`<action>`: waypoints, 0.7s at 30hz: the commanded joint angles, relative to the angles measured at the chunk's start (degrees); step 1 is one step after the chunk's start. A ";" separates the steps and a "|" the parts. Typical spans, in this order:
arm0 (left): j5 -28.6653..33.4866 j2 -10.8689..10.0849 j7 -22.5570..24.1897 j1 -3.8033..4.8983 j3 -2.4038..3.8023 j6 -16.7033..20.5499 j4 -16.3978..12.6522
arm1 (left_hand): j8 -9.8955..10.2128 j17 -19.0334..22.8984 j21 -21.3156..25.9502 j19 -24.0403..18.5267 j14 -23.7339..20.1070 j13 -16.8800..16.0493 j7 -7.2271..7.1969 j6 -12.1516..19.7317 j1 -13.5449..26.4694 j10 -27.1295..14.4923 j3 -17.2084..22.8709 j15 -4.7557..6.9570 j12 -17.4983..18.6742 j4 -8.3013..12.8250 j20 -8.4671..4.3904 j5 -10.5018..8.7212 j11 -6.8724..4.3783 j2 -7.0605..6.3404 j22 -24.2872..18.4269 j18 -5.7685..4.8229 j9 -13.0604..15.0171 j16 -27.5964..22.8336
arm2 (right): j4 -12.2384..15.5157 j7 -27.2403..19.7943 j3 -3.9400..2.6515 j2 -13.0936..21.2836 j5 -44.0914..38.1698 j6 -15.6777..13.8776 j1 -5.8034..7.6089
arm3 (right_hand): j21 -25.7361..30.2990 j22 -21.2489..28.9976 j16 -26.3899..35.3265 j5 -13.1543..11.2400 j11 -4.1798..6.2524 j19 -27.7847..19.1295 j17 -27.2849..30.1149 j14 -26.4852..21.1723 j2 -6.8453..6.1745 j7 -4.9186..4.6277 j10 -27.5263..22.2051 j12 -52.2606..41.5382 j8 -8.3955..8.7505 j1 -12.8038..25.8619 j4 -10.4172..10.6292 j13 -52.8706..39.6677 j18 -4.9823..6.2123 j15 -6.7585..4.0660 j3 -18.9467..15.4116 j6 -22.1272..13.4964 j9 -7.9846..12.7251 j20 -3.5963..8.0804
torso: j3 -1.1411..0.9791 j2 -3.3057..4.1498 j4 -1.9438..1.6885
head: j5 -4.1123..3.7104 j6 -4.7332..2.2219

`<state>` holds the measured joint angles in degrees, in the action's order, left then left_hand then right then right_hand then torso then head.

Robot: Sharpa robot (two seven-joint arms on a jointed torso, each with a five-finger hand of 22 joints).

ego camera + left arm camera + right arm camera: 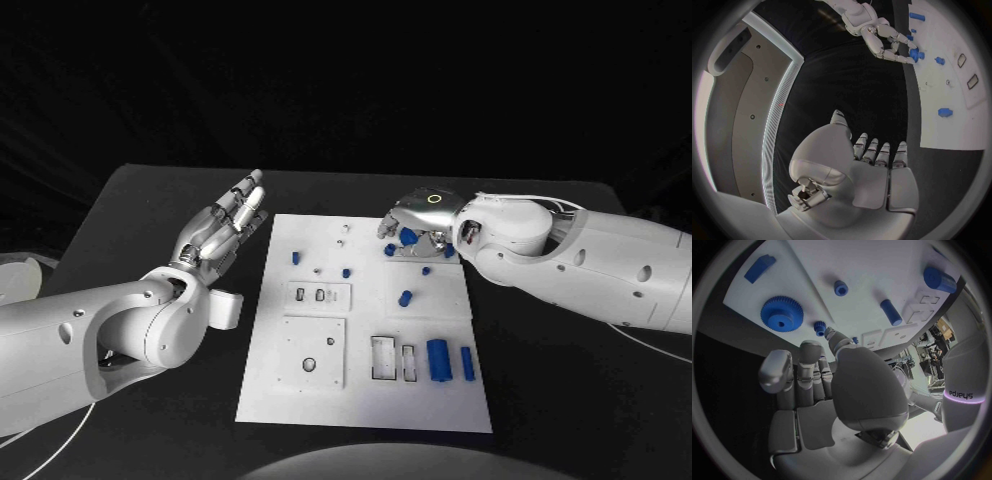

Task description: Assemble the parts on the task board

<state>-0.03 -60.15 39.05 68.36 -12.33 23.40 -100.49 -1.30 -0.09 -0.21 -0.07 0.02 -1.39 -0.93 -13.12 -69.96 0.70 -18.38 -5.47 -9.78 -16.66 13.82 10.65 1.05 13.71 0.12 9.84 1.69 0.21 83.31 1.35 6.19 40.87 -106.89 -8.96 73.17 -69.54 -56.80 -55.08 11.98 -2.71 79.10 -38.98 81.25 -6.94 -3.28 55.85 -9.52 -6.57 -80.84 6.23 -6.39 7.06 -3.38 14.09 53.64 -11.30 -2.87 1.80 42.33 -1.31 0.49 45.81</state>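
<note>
So we've got the task board [368, 395] flat in the middle of the black table [562, 400], small blue parts [437, 361] scattered across it. Our left hand [228, 225] hovers just beside the board's left edge, fingers straight, holding nothing. Our right hand [420, 222] is curled over a small blue gear [782, 313] near the far right corner; can't tell if it's gripping.

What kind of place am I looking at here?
Probably a robotics lab test bench: a black table with a white task board holding small blue parts, worked by the right hand.
</note>
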 commanded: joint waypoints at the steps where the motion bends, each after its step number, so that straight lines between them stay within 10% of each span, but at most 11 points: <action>1: -0.52 0.06 1.31 0.08 0.06 -1.35 -0.06 | -0.39 0.09 0.12 0.17 -0.02 -0.06 0.08 -0.14 -0.82 0.04 0.30 -0.34 -0.29 0.03 0.45 0.57 0.44 0.01 -0.04 0.40 -0.01 -0.21 | -0.61 -1.05 -0.01 -0.51 0.20 0.40 -0.40 | -0.25 -0.25 -0.27 0.41 0.01 -0.17 -0.18 -0.15 0.47 -0.03 0.45 -0.17 0.28 -0.08 -0.05 -0.05 -0.82 0.15 0.48 0.51 -0.13 -0.06 | -0.02 -0.30 -0.08 | 0.28 0.35; 21: 0.04 0.27 0.43 0.08 0.05 -1.88 0.32 | -0.39 0.09 0.09 0.20 -0.02 -0.05 0.51 -0.04 -2.67 -0.05 1.15 -0.97 -0.33 0.05 0.89 4.64 1.02 0.10 -0.01 0.44 -0.01 -0.21 | -4.39 -0.55 -0.02 -3.14 0.22 1.54 -2.17 | -0.96 -1.56 -0.35 4.67 -0.21 -1.13 -0.42 -1.02 -0.13 -1.36 2.58 1.03 0.13 -1.13 -1.74 0.77 -0.81 0.22 5.19 3.74 -0.97 -0.13 | 0.04 -0.83 -0.16 | 0.32 1.16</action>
<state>0.03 -59.94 38.99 68.36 -12.33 22.81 -100.15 -1.30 -0.10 -0.21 0.13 -0.15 -1.39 -0.93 -13.11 -72.00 0.49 -17.66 -6.05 -9.78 -16.57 14.44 15.03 1.67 13.64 0.12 9.83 1.69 0.21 79.09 0.68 6.18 37.83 -106.30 -8.56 71.08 -70.21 -58.34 -55.31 16.54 -2.82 78.47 -39.54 80.63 -6.57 -4.72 58.21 -8.85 -6.57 -81.98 4.60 -5.67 7.06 -3.18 18.92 57.11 -12.20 -3.07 1.82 41.62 -1.47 0.66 46.87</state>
